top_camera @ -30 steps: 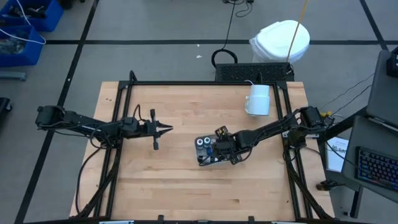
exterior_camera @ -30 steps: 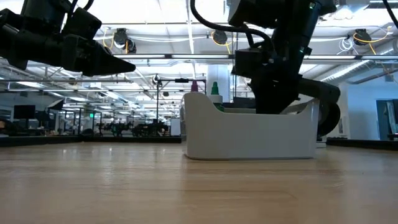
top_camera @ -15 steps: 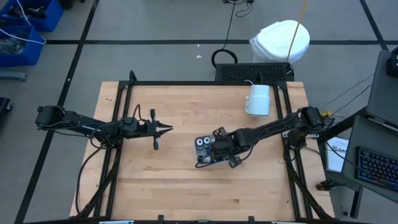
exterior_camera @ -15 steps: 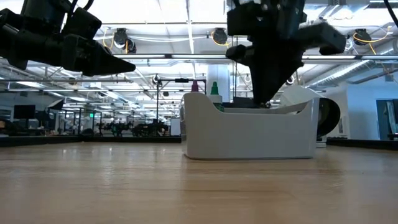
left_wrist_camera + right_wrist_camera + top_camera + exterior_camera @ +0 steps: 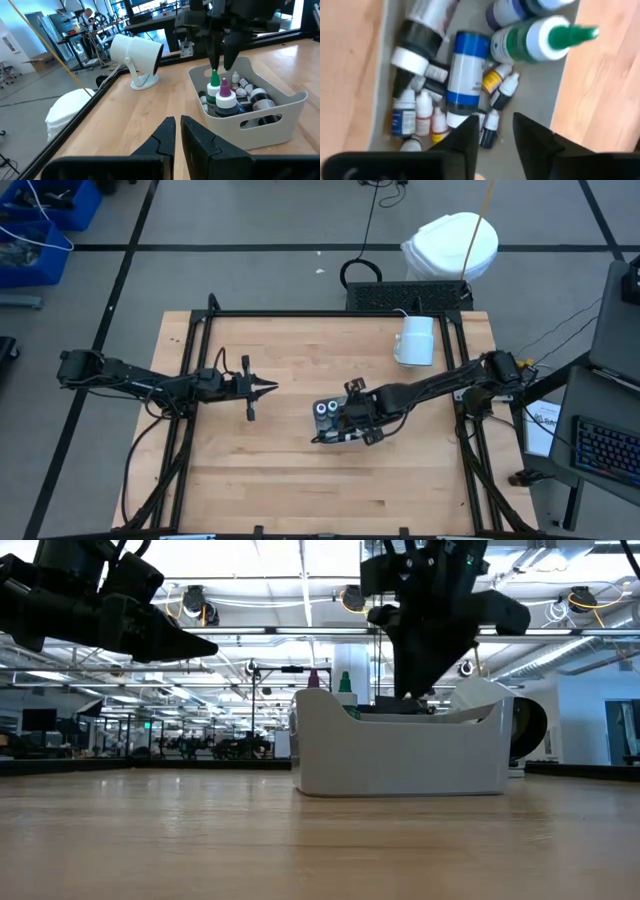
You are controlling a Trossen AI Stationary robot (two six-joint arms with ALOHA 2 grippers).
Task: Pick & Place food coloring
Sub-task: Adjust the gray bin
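Food coloring: tiny glossy round bottles jumbled in smooth bin.

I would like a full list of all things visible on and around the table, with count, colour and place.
bin: one, pale grey, centre-right of the table, holding the bottles
tall squeeze bottles: two, one green tip and one purple tip, upright at one end of the bin
blue-and-white bottle: one, lying on its side in the bin
small dropper bottles: several, white caps, mixed bodies, lying loose on the bin floor
lamp: one, white, on a stand near the table's far right edge
white bag: one, on the floor beyond the table
left gripper: dark, shut, empty, over the table's left part
right gripper: dark, open, empty, directly above the bin
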